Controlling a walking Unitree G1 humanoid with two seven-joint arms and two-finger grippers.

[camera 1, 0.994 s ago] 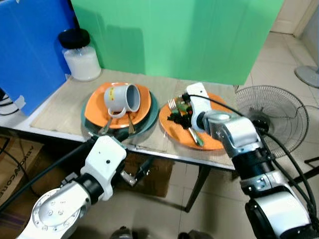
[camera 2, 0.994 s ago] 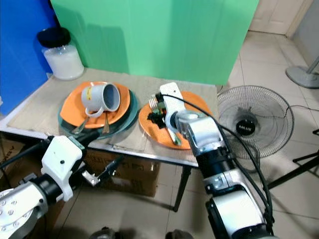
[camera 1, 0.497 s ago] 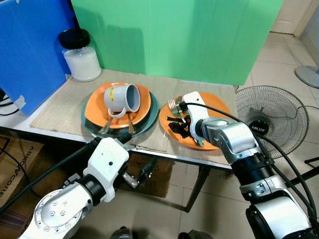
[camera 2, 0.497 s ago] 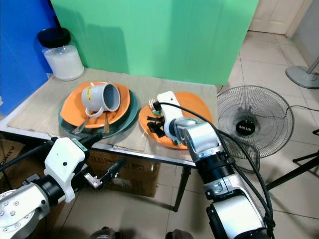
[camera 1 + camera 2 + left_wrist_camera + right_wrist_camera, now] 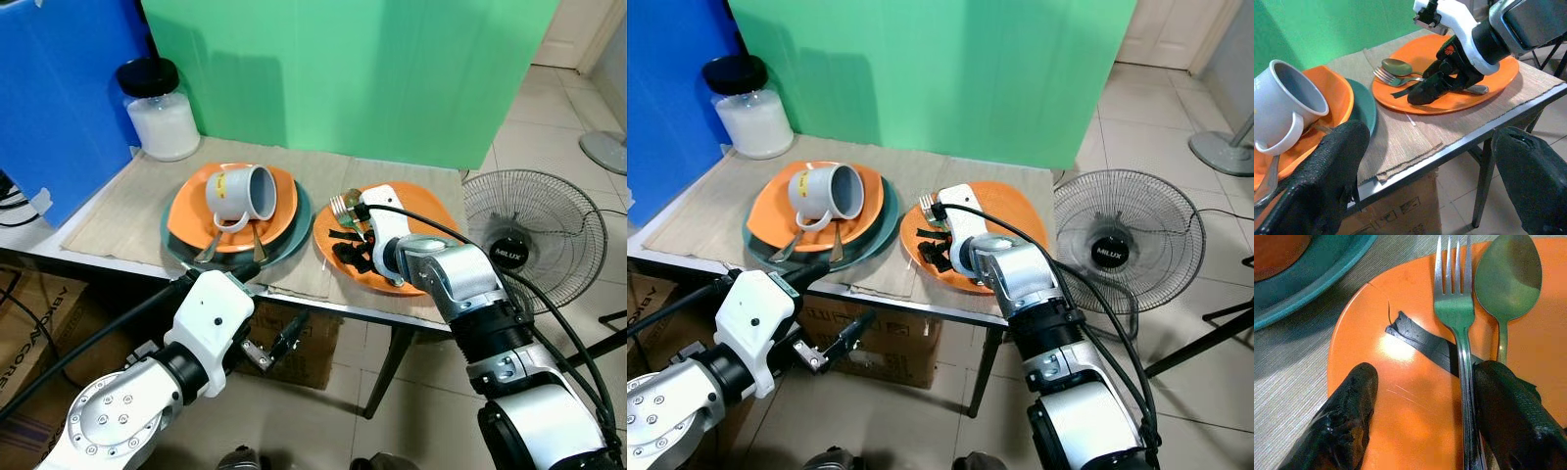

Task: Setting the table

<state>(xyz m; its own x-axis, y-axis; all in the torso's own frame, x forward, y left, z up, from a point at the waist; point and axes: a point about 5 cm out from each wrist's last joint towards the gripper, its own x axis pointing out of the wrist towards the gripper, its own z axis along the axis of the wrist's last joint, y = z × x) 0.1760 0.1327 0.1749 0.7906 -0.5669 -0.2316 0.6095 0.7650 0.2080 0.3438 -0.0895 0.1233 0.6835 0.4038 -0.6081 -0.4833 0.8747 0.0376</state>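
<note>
An orange plate (image 5: 431, 211) on the table's right side holds a fork (image 5: 1457, 328), a spoon (image 5: 1506, 281) and a black strip (image 5: 1422, 345). My right gripper (image 5: 1425, 374) is down on this plate, open. The fork's handle lies between its fingers, close against one finger (image 5: 1511, 416). On the left, a grey mug (image 5: 240, 193) lies on its side on an orange plate (image 5: 186, 211) stacked on a teal plate (image 5: 299, 220), with two utensils (image 5: 257, 245) beneath it. My left gripper (image 5: 279, 343) hangs open above table height, just in front of the table's front edge.
A woven mat (image 5: 127, 211) covers the table. A white jar with a black lid (image 5: 162, 113) stands at the back left, beside a blue panel (image 5: 59, 98). A floor fan (image 5: 529, 235) lies to the right of the table. A cardboard box (image 5: 304, 352) sits under the table.
My right gripper has come down from above the fork and spoon onto the orange plate, toward its front. The left arm has hardly moved.
</note>
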